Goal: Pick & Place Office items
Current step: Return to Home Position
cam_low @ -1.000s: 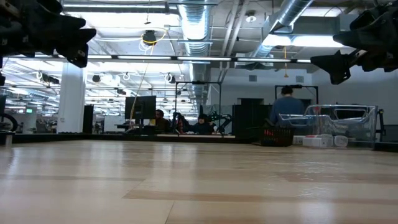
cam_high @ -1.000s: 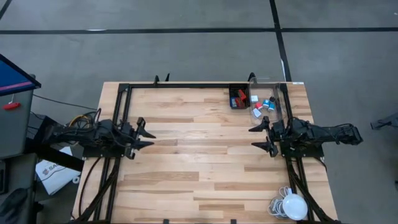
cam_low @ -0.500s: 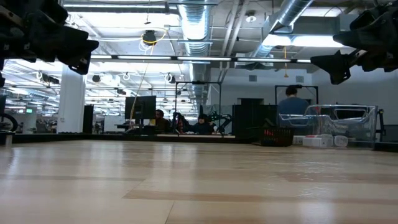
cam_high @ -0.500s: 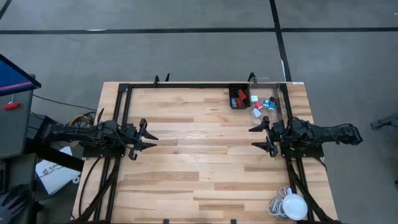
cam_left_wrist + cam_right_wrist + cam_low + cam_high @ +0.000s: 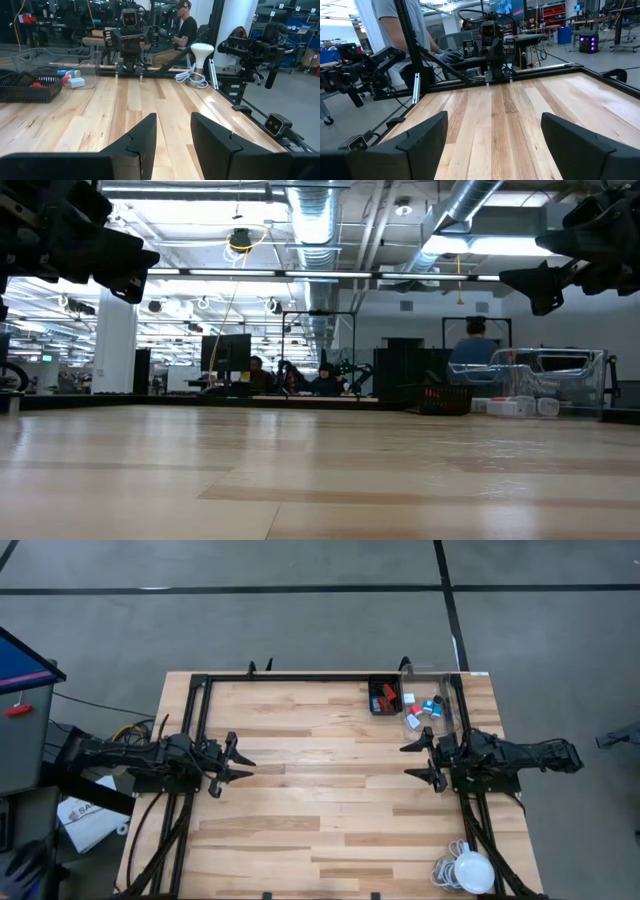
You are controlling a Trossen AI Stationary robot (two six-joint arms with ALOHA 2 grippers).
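Note:
The office items are small red, black, white and light blue pieces. Some lie in a small black tray (image 5: 384, 697) and some in a clear bin (image 5: 428, 708) at the table's far right. Both show in the left wrist view, the tray (image 5: 27, 86) and the bin (image 5: 60, 62). My left gripper (image 5: 240, 762) hovers open and empty above the table's left middle, its fingers (image 5: 145, 135) fairly close together. My right gripper (image 5: 412, 760) hovers open and empty above the right middle, just near of the bin, its fingers (image 5: 427, 132) wide apart.
A white round lamp-like ball with a coiled cable (image 5: 468, 871) lies at the near right corner. A black frame (image 5: 300, 678) runs along the far edge and down the left side. Bare wood (image 5: 325, 790) lies between the arms. People stand beyond the table (image 5: 472, 355).
My left gripper has moved down a little, staying above the table. My right arm has kept still. A person in the room behind has walked a few steps.

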